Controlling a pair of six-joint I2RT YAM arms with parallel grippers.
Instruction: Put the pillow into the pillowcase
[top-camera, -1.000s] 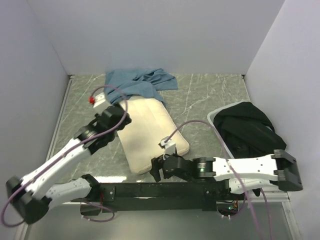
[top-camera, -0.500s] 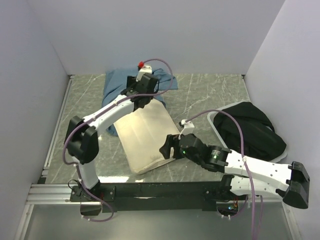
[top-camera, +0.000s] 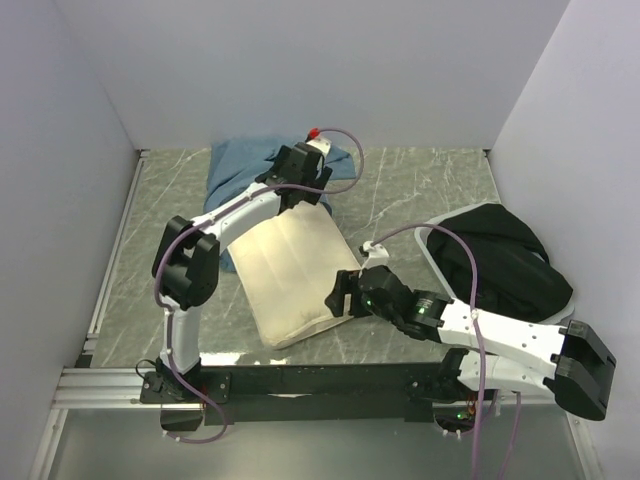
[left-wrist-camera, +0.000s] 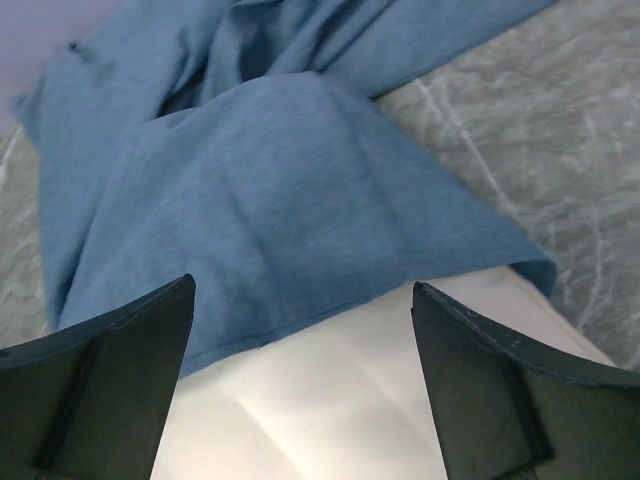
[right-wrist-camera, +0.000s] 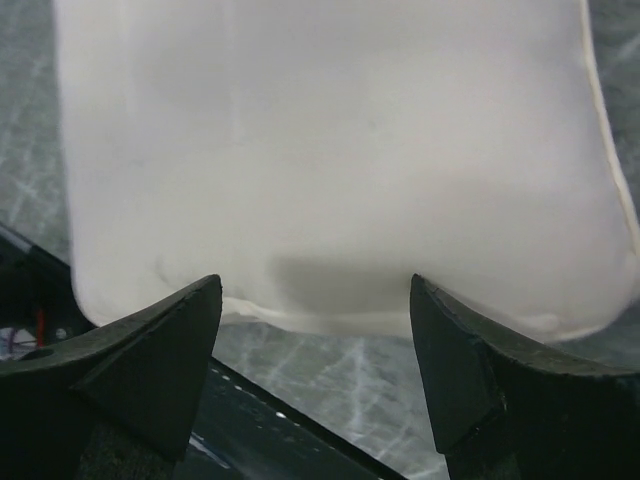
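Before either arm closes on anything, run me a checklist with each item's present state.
1. Left gripper open and empty: ok.
2. Right gripper open and empty: ok.
3. Left gripper over the edge of the pillowcase: ok, the cloth's edge lies just below the jaws.
4. Right gripper lined up on the near end of the pillow: ok.
5. Pillowcase mouth found and open: cannot tell, the cloth is bunched.
6. Pillow inside: not ok, only its far end is under cloth.
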